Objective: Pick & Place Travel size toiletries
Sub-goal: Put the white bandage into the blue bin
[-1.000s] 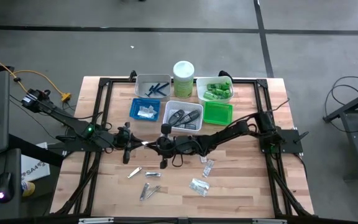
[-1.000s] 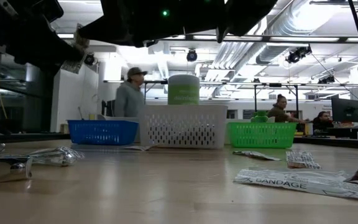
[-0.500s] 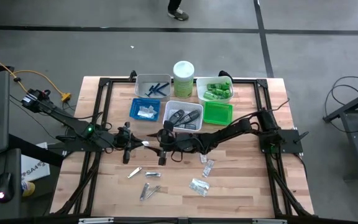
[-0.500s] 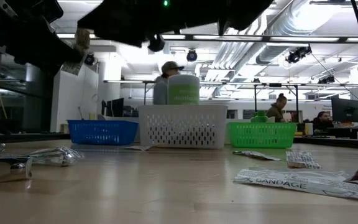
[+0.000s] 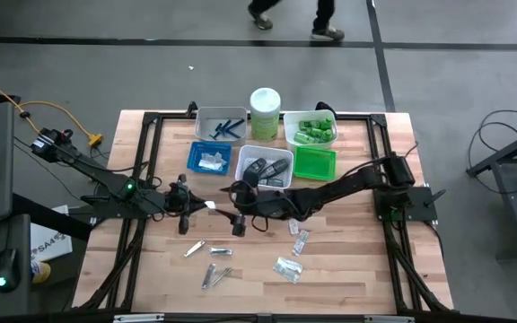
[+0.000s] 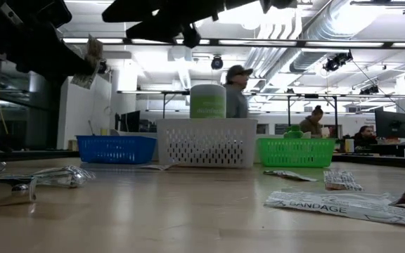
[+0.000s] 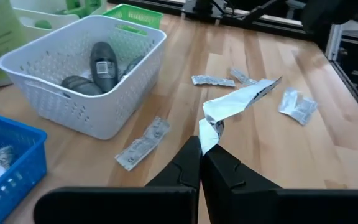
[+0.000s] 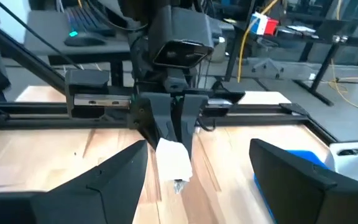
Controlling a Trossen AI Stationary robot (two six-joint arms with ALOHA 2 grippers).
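Observation:
A crumpled white packet [image 7: 241,99] hangs in the air over the table's middle, with my left gripper [image 5: 189,205] shut on one end of it. My right gripper [image 5: 233,207] faces it from the table's right side. Its fingers [image 8: 114,180] are spread wide open either side of the packet [image 8: 173,160], touching nothing. More packets [image 5: 293,253] and silver clippers [image 5: 210,266] lie loose on the near half of the table. Dark grey oval cases [image 7: 103,62] lie in the white basket [image 5: 265,169]. My left gripper pinches the packet's near end [image 7: 209,138] between its two fingers. The fingers come about level from the table's left side, along the packet. The rest of the packet sticks out past the fingertips toward the right gripper, bent and clear of the table.
Trays stand in the far middle: a blue one [image 5: 209,160], a grey one with blue razors [image 5: 220,126], a clear one with green tubes [image 5: 311,130] and a green one [image 5: 315,163]. A tall canister [image 5: 265,106] stands between them. A person walks behind the table [image 6: 238,91].
My right gripper has opened wide and let go of the packet, then risen a little and rolled. The packet has stayed in my left gripper, which has kept still.

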